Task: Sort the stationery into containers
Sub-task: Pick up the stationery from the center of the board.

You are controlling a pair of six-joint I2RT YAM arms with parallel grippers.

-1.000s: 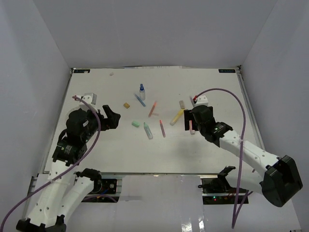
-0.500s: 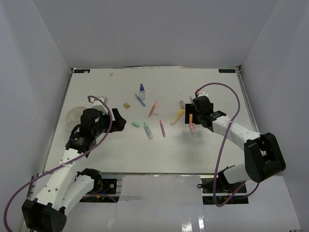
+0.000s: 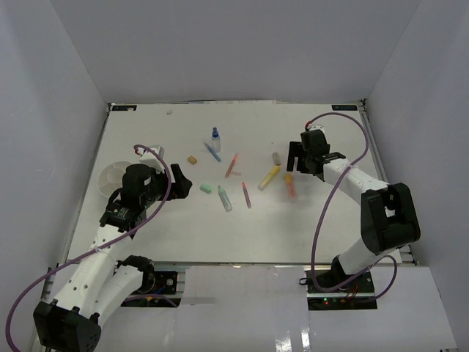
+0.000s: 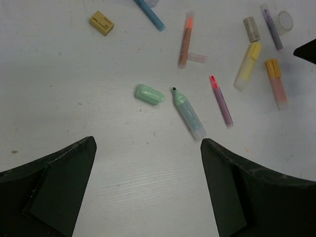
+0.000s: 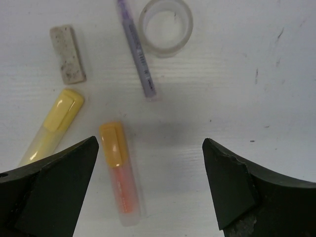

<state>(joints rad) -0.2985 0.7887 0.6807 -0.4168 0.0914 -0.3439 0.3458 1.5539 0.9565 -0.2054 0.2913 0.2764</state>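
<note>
The stationery lies mid-table: white blue-capped bottle (image 3: 215, 138), blue pen (image 3: 212, 152), tan block (image 3: 193, 159), orange pen (image 3: 232, 164), green eraser (image 3: 206, 188), green marker (image 3: 224, 198), red pen (image 3: 246, 195), yellow highlighter (image 3: 268, 177). An orange highlighter (image 5: 121, 170) lies flat between my right gripper's (image 5: 150, 143) open fingers, near the left one. The clear tape ring (image 5: 165, 19) and a purple pen (image 5: 137, 49) lie beyond. My left gripper (image 4: 148, 143) is open and empty, short of the green eraser (image 4: 149, 94) and green marker (image 4: 189, 112). The white dish (image 3: 102, 180) sits far left, partly behind the left arm.
A grey eraser block (image 5: 67, 53) lies beside the yellow highlighter (image 5: 53, 123). A loose clear cap (image 4: 197, 58) lies by the orange pen (image 4: 185, 39). White walls enclose the table on three sides. The right arm's cable loops over the right side (image 3: 344, 121).
The right arm has folded back and its gripper has moved toward the far right; the orange highlighter lies on the table. The left arm moved slightly right, then held still.
</note>
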